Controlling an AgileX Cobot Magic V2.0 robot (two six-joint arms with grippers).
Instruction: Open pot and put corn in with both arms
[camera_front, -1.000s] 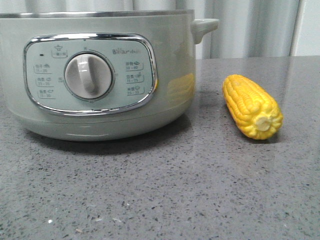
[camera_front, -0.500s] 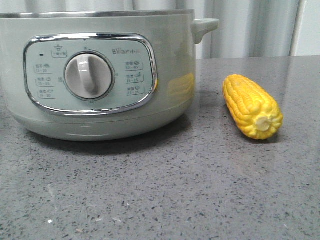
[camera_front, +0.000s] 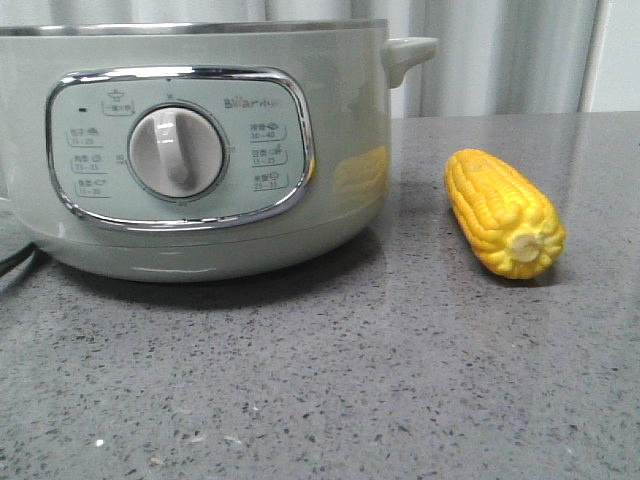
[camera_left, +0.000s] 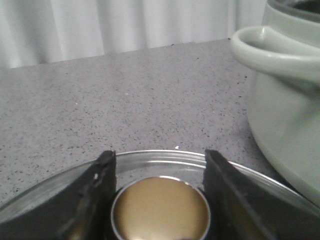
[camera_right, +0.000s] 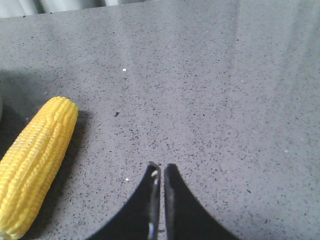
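Right wrist view: right jaws (camera_right: 161, 172) clenched empty beside corn (camera_right: 34, 162). Left wrist view: left jaws (camera_left: 159, 170) grasp lid knob (camera_left: 160, 210).

front view: low, close to the table (camera_front: 330, 400), facing forward at the pot (camera_front: 200, 150) and corn (camera_front: 505, 212)
left wrist view: near the tabletop, beside the pot's side handle (camera_left: 270, 47)
right wrist view: above the table, looking down; shares the corn (camera_right: 35, 160) with front view
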